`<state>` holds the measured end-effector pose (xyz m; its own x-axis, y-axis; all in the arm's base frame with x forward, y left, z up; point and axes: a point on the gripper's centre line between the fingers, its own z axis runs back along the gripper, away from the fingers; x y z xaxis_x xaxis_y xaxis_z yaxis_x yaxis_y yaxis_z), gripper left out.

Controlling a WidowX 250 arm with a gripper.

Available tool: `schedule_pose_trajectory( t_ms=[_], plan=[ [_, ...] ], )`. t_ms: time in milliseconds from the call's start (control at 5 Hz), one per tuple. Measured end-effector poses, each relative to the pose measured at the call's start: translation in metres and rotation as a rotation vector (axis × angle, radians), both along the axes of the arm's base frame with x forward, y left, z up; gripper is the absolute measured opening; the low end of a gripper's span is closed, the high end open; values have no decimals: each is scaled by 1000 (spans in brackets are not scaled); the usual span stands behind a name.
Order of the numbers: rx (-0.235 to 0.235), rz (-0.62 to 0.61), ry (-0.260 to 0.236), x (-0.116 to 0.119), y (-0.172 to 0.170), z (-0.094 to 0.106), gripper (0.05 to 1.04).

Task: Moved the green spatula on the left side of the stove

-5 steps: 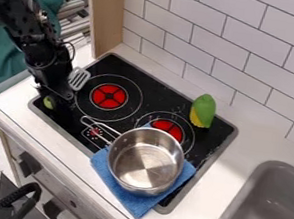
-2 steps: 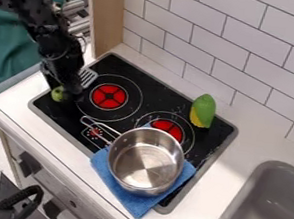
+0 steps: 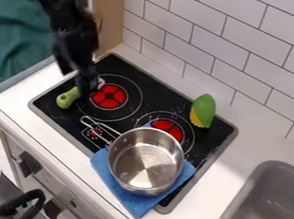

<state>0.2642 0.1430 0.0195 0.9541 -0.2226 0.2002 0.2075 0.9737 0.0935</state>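
Camera view has the pincer (image 3: 86, 83) letting go of the green spatula (image 3: 68, 98) on the stove, something probably light, stiff and smooth.

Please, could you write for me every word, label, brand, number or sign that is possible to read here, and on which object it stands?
No text can be read.
Small markings in the control patch at the front of the stove, beside the pot's handle: too small to read.

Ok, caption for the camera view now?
Pincer at the green spatula over the stove, silver pot on blue cloth.
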Motion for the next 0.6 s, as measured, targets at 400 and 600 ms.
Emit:
schedule_pose_trajectory(
  t_ms=[400, 600],
  plan=[
    [-23, 64, 74, 8, -39, 28, 1000],
    [-15, 166, 89, 3, -77, 33, 1000]
  ],
)
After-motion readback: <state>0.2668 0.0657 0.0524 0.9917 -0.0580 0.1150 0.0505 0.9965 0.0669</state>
